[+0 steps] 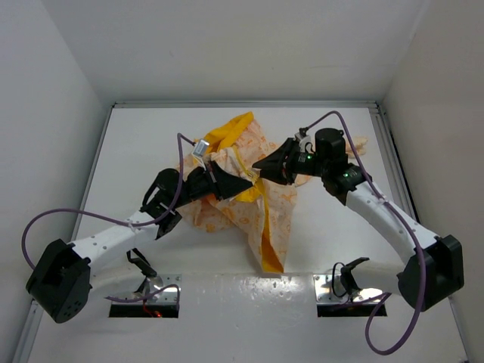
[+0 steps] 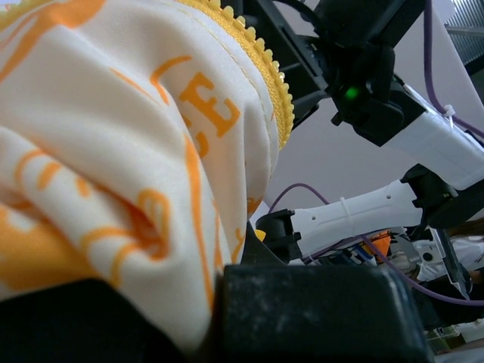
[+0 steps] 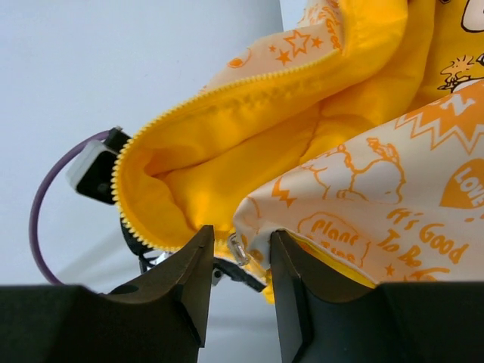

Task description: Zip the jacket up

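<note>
Jacket lies crumpled, long axis running far to near.

jacket on table, between left hand, right hand

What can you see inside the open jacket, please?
Yellow lining, edged with zipper teeth. The folded cream shell of the jacket covers the rest of the inside.

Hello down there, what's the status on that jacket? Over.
Left gripper shut on jacket edge. Right gripper open, zipper pull between its jaws. Jacket unzipped, bunched up. Nothing in the way.
</note>
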You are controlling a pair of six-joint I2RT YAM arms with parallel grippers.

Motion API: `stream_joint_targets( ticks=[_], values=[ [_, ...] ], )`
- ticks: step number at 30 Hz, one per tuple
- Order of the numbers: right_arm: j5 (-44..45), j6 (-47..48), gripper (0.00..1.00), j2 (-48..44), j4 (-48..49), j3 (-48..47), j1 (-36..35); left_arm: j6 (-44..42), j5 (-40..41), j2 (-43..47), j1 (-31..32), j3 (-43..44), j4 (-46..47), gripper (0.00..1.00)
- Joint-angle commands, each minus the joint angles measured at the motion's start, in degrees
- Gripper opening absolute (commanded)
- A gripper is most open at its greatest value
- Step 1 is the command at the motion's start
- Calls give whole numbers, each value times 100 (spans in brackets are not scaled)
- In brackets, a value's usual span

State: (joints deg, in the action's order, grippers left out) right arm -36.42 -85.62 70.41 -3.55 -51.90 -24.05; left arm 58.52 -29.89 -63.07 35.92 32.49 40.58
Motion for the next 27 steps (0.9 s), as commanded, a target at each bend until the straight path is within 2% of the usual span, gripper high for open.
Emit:
stream_joint_targets(
  ticks=[1,6,17,22,27],
  values=[
    [57,-183,35,-10,136,-356,24,-104,-17,84,11,-146,433,0],
    [-31,-113,26,-54,249,-391,41,-104,132,84,11,-199,205,0],
    [-40,28,26,-151,494,259,-100,177,133,-39,11,99,258,0],
    [-14,90,26,-45,680,207,-108,177,132,-92,125,100,258,0],
    [-14,160,16,-1,716,171,-108,230,132,-92,126,100,258,0]
  ],
)
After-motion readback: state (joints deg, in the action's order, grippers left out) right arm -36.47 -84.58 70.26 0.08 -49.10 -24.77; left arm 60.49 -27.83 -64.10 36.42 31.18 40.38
